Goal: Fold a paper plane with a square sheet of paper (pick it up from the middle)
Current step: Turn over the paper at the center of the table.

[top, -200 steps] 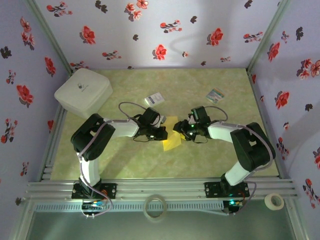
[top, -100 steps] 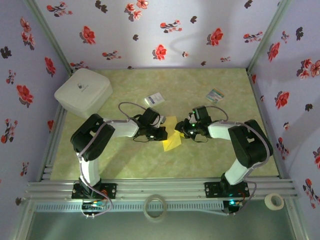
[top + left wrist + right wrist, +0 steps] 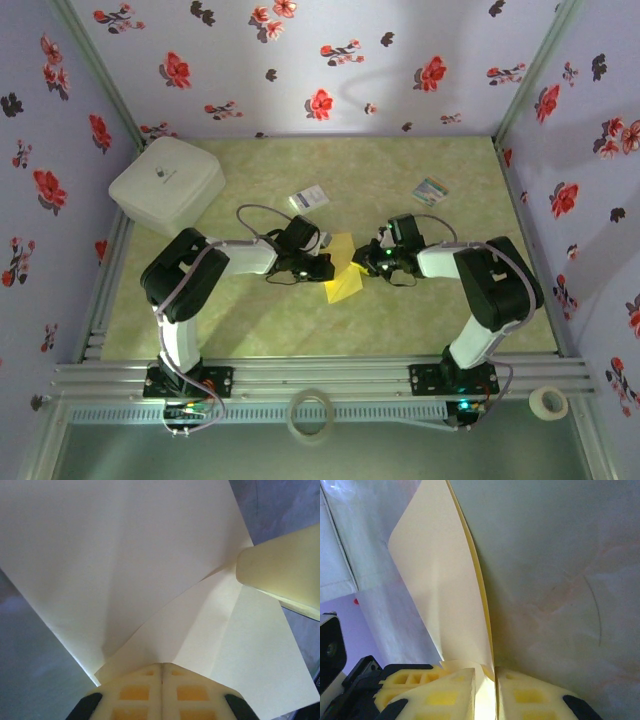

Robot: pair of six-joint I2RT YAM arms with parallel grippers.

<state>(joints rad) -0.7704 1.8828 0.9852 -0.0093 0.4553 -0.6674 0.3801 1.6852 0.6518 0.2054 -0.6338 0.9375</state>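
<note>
**A:** Nearest us, on the rail, a pale roll of tape (image 3: 310,415) lies flat in the middle. A second white roll of tape (image 3: 547,402) sits at the right end.

**B:** Past the arm bases, both arms reach in over the pale green marbled surface (image 3: 400,310). They meet at the thin yellow square sheet of paper (image 3: 343,272), partly folded, in the middle between them.

**A:** On the left wrist camera, the left fingers (image 3: 135,692) are pressed together, pinching a creased point of the sheet. Its flaps fan away from them.

**B:** Now the right fingers (image 3: 530,695). The sheet's edge runs between the pads, which sit close on both sides, but I can't tell whether they grip it.

**A:** Further back, a small white card with blue print (image 3: 308,199) and a small multicoloured striped card (image 3: 431,190) lie flat, well apart.

**B:** In the far left corner there's a white square box with rounded corners (image 3: 166,184). Its lid is on, so the contents are hidden.
</note>
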